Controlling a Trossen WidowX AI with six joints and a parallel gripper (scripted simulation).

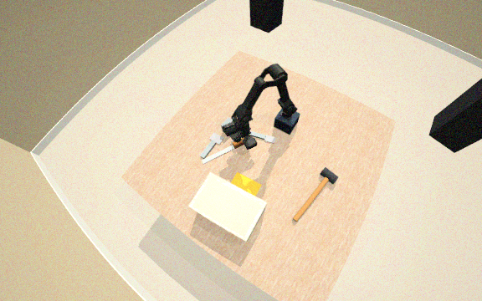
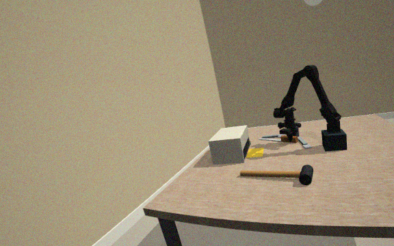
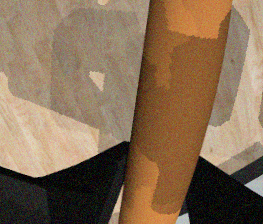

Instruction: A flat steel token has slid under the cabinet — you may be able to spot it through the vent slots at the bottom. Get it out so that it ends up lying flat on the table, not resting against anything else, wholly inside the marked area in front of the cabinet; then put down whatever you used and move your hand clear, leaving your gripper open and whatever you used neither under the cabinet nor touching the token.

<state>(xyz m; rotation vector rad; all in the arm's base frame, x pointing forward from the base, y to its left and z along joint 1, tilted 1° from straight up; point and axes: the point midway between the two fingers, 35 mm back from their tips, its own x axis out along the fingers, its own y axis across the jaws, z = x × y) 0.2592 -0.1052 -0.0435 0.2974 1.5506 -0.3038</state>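
My gripper is shut on the orange-brown handle of a long, flat-bladed tool. Its pale blade extends towards the lower left in the top view; whether it is clear of the table is hard to tell. The white cabinet stands beyond the blade's tip, with a dark opening at its front in the exterior view. The yellow marked area lies directly before the cabinet, partly shadowed. I cannot make out the steel token in any view.
A mallet lies to the right of the cabinet in the top view. A grey flat tool lies left of the held tool. Another pale tool lies beside the gripper, towards the base. A grey block is partly hidden behind the gripper.
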